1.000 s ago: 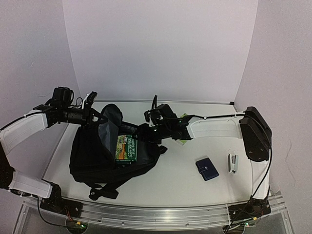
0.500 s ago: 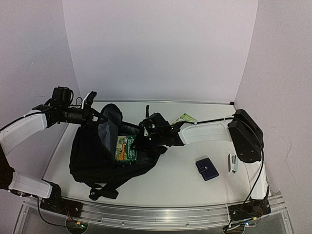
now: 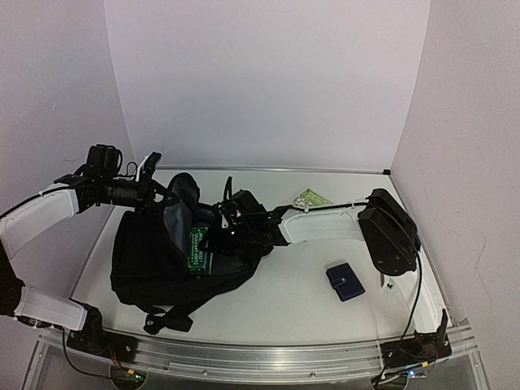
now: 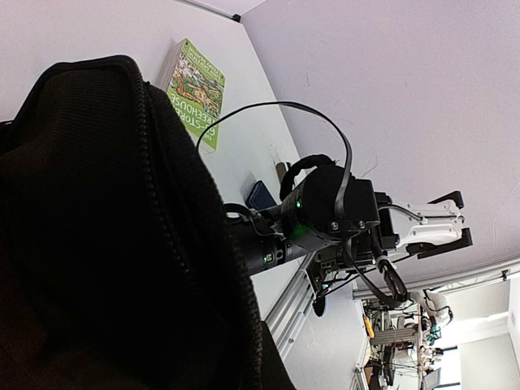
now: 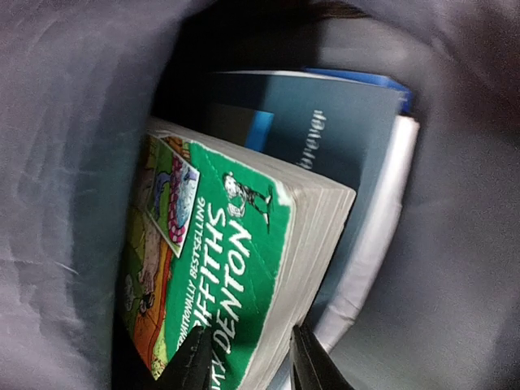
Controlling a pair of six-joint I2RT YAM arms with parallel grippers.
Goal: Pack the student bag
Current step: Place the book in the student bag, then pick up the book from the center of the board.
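Right wrist view, right gripper reaching for green book inside student bag, bag lying on left half of bench, left gripper clenching bag's opening rim.

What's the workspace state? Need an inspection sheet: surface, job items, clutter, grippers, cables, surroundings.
Surface: white table, matte.
Job's things: black backpack lying at left, mouth open; green paperback partly in; blue book behind it inside.
Clutter: second green book flat at far side; dark-blue wallet at right.
Grippers: left gripper shut on the backpack's top edge; right gripper inside the mouth, still part open at the green paperback.
Cables: black cable looping over the right wrist.
Surroundings: white walls; metal rail at near edge.
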